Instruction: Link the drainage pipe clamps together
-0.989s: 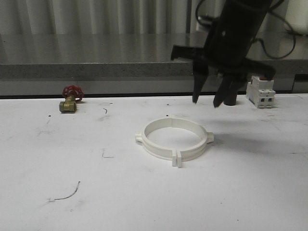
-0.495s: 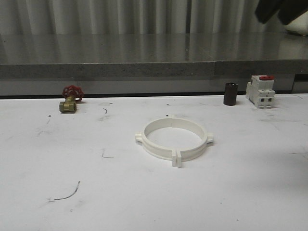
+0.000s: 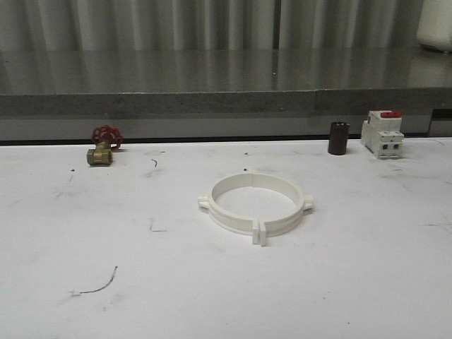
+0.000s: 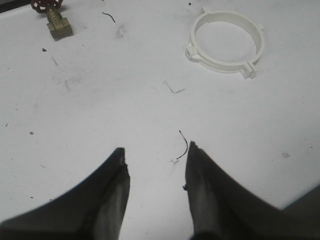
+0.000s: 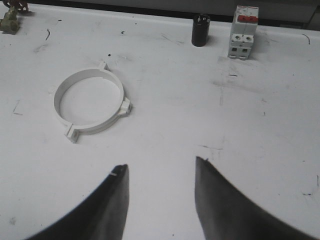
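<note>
Right arm is gone from the front view since a second ago. Drainage pipe clamps (image 3: 254, 205) lie joined as a flat ring mid-desk (image 3: 353, 282). Left tool (image 4: 155, 175) and right tool (image 5: 160, 192) hover open, empty, well apart from ring; neither clearly nearer.

Right pincer (image 5: 159, 192) agape – joined drainage pipe clamps (image 5: 90, 103) well apart.

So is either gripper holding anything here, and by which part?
Nothing is held. The left gripper and right gripper are open over bare table; the clamp ring lies untouched.
</note>
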`<state>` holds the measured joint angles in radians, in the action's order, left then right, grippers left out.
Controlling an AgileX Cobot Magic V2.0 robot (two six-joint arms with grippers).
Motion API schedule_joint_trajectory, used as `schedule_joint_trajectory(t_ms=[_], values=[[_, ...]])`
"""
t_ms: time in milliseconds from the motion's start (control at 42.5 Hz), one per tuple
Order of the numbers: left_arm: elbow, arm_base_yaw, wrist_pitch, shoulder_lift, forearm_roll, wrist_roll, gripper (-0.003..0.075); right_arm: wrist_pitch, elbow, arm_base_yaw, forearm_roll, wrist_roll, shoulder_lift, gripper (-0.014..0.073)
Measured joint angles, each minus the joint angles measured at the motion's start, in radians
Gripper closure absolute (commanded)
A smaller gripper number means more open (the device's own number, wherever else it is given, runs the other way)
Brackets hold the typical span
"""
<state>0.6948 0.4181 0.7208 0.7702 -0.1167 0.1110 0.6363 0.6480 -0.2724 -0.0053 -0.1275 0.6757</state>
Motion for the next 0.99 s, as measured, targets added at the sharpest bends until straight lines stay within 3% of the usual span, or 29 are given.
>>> schedule_joint_trajectory(t_ms=[141,400,989], values=[[0.000,0.000,0.000,0.000,0.000,0.000,0.0447,0.059,-0.011,0.000,-0.014,0.000,-0.050,0.0300],[0.000,0.000,0.000,0.000,0.000,0.000,0.0447,0.097,-0.013,0.000,-0.023,0.004,-0.054,0.0716],[0.000,0.000,0.000,-0.006,0.000,0.000,0.0449,0.097,-0.013,0.000,-0.026,0.004,-0.055,0.0710]])
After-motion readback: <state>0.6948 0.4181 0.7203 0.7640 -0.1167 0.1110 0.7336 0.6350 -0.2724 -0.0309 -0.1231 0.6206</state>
